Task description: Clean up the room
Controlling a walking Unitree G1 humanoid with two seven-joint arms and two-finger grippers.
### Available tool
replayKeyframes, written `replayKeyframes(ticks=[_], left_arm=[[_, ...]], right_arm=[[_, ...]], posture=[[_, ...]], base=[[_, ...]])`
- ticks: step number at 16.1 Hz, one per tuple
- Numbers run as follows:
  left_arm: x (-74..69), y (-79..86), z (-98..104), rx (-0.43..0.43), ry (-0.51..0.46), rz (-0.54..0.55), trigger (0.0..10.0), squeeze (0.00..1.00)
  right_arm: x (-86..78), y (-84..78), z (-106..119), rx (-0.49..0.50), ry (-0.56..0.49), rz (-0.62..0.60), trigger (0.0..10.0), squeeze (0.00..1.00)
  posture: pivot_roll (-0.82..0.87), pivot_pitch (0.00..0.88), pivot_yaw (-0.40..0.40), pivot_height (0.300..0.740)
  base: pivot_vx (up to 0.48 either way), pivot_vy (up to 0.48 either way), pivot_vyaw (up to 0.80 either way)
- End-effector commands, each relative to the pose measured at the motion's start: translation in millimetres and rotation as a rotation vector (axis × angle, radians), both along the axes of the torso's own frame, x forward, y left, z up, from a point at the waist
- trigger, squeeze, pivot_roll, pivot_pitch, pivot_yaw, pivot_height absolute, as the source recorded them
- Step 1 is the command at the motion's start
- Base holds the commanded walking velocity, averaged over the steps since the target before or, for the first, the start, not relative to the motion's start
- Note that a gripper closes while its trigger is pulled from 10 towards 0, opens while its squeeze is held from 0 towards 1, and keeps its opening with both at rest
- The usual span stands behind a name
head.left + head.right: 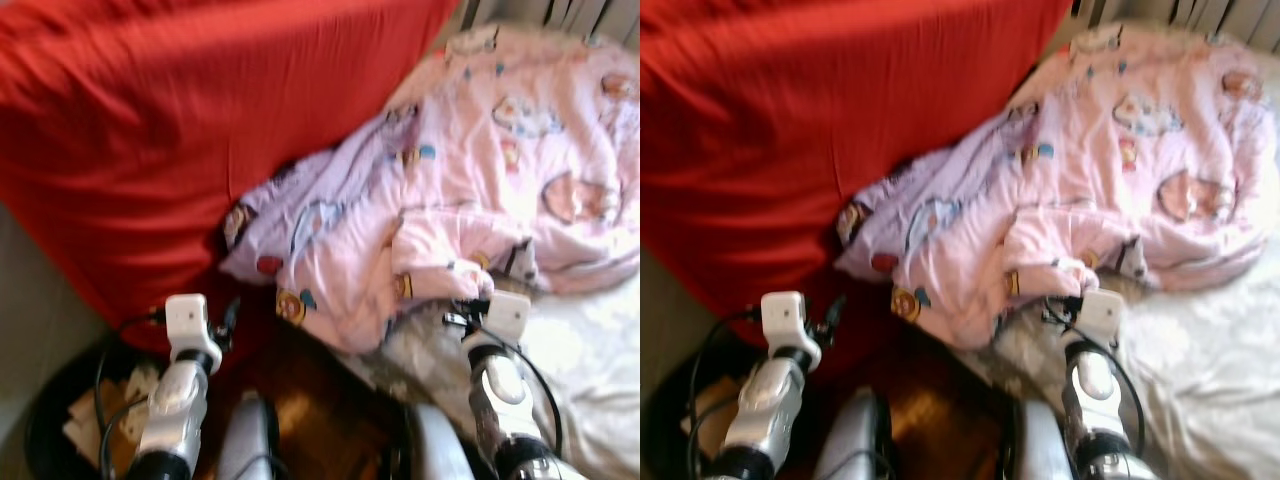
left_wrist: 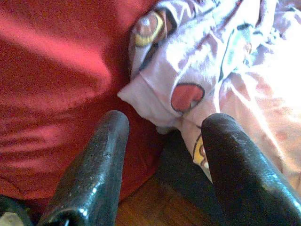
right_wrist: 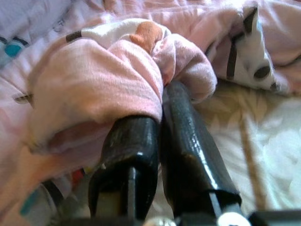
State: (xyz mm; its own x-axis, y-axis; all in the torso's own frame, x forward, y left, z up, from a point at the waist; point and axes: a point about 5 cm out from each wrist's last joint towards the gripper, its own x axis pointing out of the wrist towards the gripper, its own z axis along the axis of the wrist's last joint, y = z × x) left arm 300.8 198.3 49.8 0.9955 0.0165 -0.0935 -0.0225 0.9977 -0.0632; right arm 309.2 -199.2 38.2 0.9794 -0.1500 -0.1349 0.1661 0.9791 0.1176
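Right tool (image 3: 162,101): fingers pressed together, clamped on a fold of the pink blanket (image 1: 500,190) (cartoon print, crumpled)
Left tool (image 2: 164,141): fingers apart, holding nothing, just short of the blanket's lilac corner and the red cover (image 1: 180,130)
Pink blanket: heaped on the bed, its left edge lying against the red cover
White sheet (image 1: 590,370): beneath the blanket, on the robot's right
Wooden floor (image 1: 310,400): between the two arms
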Motion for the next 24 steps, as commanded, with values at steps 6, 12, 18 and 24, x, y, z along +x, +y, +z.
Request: replayKeyframes(ticks=[6, 12, 18, 24], left_arm=[[-20.1, 24.8, -31.5, -0.05, 0.143, 0.106, 10.0, 0.0], [-76.4, 37.2, -89.3, 0.011, 0.472, 0.144, 10.0, 0.0], [-112.2, 22.9, -118.8, 0.017, 0.659, 0.1, 10.0, 0.0], [-125.7, 21.1, -126.5, 0.014, 0.708, 0.09, 10.0, 0.0]], right_arm=[[-6.8, -1.9, -6.5, -0.003, 0.016, -0.008, 10.0, 0.0], [-7.4, -0.5, -8.8, -0.006, 0.034, 0.0, 10.0, 0.0], [-7.7, -0.4, -9.5, -0.012, 0.041, 0.001, 10.0, 0.0], [-9.2, -0.2, -10.2, -0.017, 0.04, 0.0, 10.0, 0.0]], posture=[[0.06, 0.093, 0.029, 0.74], [0.07, 0.114, 0.024, 0.74], [0.07, 0.133, 0.022, 0.74], [0.08, 0.155, 0.021, 0.74]], base=[[0.0, 0.0, 0.0], [0.0, 0.0, 0.0], [0.0, 0.0, 0.0], [0.0, 0.0, 0.0]])
